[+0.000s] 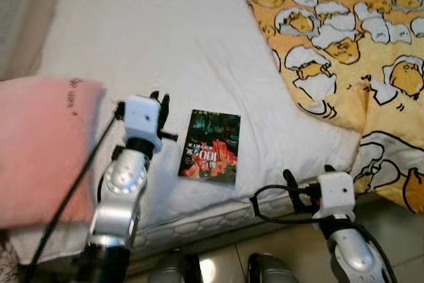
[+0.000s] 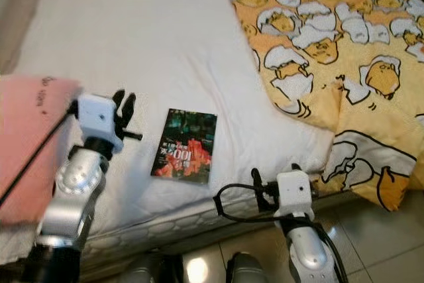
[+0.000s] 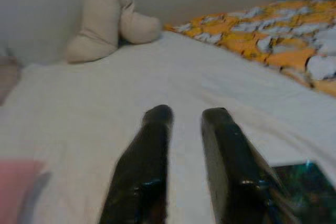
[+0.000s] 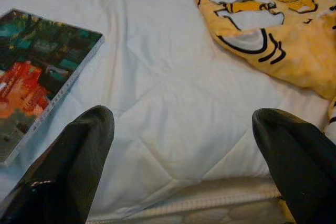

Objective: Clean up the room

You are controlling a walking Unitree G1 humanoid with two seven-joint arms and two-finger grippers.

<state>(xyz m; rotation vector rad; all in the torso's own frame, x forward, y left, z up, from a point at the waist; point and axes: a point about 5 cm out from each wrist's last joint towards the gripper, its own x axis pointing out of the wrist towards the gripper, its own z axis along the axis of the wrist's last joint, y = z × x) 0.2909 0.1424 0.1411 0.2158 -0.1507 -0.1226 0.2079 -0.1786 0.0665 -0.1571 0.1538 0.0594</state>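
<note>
A dark book (image 1: 211, 147) with a red and green cover lies flat on the white bed sheet (image 1: 165, 38), near the front edge of the mattress. My left gripper (image 1: 159, 100) hovers over the sheet just left of the book, fingers (image 3: 157, 129) close together with nothing between them. The right gripper (image 1: 309, 175) is at the mattress's front edge, to the right of the book and lower, and stands wide open and empty. In the right wrist view the book (image 4: 42, 72) lies off to one side of the open fingers (image 4: 89, 140).
A pink pillow (image 1: 40, 150) lies at the bed's left front. The yellow cartoon-print blanket (image 1: 351, 31) covers the right side and hangs over the edge. A beige plush toy (image 3: 105, 22) rests at the far end by the wall. Tiled floor (image 1: 397, 230) shows at lower right.
</note>
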